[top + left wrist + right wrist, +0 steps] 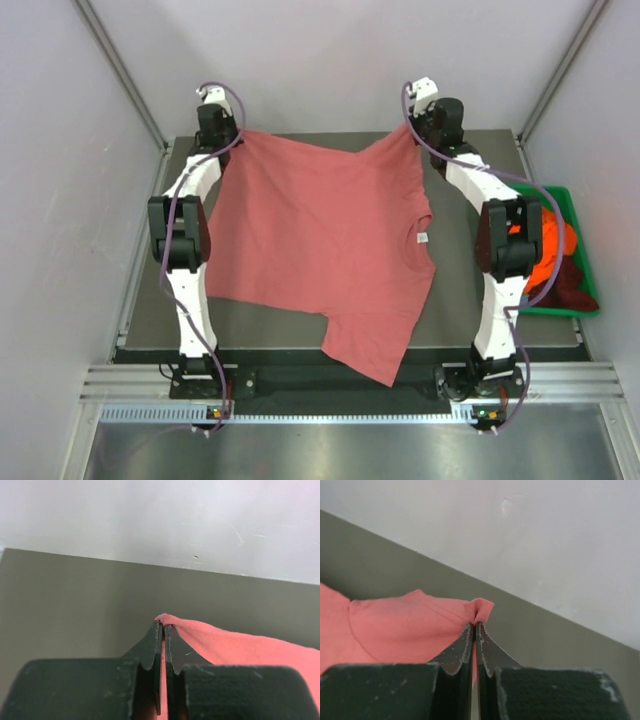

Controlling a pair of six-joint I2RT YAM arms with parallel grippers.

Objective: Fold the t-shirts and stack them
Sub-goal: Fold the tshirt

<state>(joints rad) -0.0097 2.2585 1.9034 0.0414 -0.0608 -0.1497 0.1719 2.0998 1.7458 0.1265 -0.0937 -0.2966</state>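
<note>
The left pincer is closed tight on a far-left corner of the salmon-pink t-shirt; in the left wrist view the cloth is clamped between the two dark fingers, with only a thin sliver of pink showing between them. The right pincer is likewise pressed together on a small bunched fold of the same shirt at its far-right corner.

The shirt spreads out toward the near side from both pincers, and its far edge sags a little between them. It lies sideways across the middle of the desk, with the collar and its small white label toward the right. One sleeve hangs over the desk's near edge, between the two arm bases.

Both pincers sit close to the desk's far edge, with the far wall just beyond. A bare strip of desk shows along the near-left side of the shirt, and a narrower one lies to its right. Beside the desk's right edge stands a green bin holding an orange t-shirt and a maroon t-shirt, partly hidden behind the right arm.
</note>
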